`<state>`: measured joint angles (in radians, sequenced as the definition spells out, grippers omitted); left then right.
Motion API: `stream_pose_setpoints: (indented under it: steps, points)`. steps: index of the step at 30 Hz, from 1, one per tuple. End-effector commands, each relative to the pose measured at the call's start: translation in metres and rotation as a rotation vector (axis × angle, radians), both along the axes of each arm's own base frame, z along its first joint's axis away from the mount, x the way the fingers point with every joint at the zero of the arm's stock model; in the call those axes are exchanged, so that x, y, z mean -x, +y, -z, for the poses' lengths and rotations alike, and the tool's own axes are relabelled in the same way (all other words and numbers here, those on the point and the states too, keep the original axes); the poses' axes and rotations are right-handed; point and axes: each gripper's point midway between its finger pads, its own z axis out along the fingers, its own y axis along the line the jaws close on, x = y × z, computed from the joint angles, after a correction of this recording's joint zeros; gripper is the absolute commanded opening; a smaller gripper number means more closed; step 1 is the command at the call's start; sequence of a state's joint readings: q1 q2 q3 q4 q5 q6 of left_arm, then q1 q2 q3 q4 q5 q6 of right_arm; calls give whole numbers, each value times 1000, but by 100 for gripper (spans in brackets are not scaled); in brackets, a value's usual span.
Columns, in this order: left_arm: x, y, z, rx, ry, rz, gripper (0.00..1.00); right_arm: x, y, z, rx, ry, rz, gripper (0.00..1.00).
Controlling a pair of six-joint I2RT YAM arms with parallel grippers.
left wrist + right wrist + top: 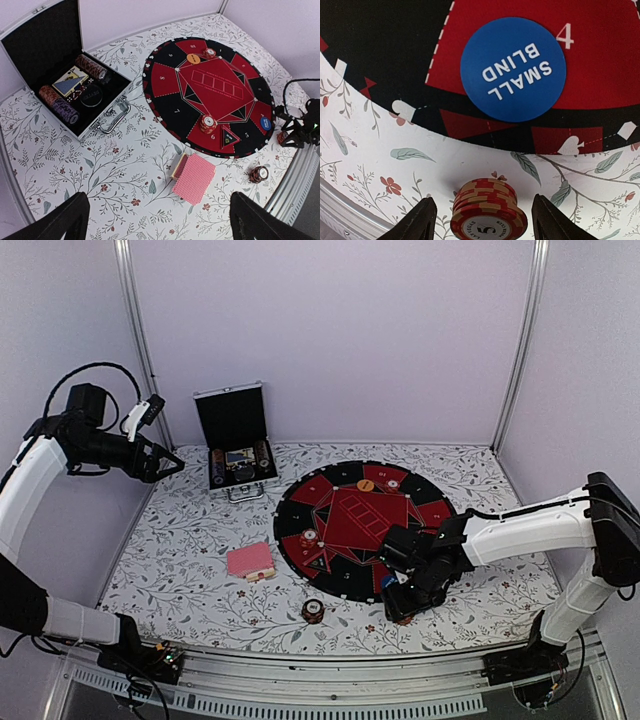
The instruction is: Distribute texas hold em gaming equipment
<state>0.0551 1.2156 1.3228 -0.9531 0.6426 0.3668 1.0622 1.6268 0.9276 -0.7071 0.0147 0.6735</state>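
One short stack of orange-red, white-striped poker chips (489,212), top face marked 5, stands upright on the flower-printed tabletop (370,165), just off the near rim of the big round black-and-red mat (380,60). It sits squarely between the fingers of the right gripper (482,200). The stack is round with a vertical axis, so no side is better than another; the coming move turns only on the fingers being level with its flank. Right gripper part-spread, cloth showing either side of the chips: no contact visible, nothing held. Judged step: close on this stack and carry it to a seat. Blue round SMALL BLIND disc (512,69) lies on the mat just beyond. Left gripper (165,462) raised far left, fully spread, empty, well apart; right arm clearly nearer. Deck of pink-red-backed playing cards (250,560) and a second chip stack (313,611) lie on the tabletop by the mat's near-left edge.
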Motion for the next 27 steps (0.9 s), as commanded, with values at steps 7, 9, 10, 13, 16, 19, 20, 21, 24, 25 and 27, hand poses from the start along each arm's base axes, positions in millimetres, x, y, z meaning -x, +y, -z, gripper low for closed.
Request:
stream_pose_setpoints:
  steps: [7,9,10,13,16,19,20,21,24,25,27]
  points:
    - [2,1,-9,-5,-23,1,100,3,-1,4,7,-2,-11,61]
    - [2,1,-10,-5,-24,1,100,3,-1,4,9,-2,-10,59]
    - [2,2,-10,-5,-25,0,100,3,-1,5,9,-1,-9,58]
    - [3,2,-10,-8,-28,2,100,4,-3,8,16,4,-11,57]
    - [3,2,-10,-10,-30,1,100,5,-3,9,15,6,-10,56]
    - [3,2,-10,-10,-29,1,100,4,-3,8,11,4,-7,53]
    - [3,2,-10,-10,-31,2,100,4,-3,7,11,3,-7,51]
    - [3,2,-10,-9,-29,2,100,4,-2,7,12,1,-7,50]
    - [2,1,-11,-7,-29,2,100,2,-2,2,11,-8,-3,48]
    - [3,1,-11,-7,-30,2,100,1,-2,0,8,-13,-3,47]
    - [3,2,-11,-7,-30,1,100,1,-2,-4,6,-16,-3,47]
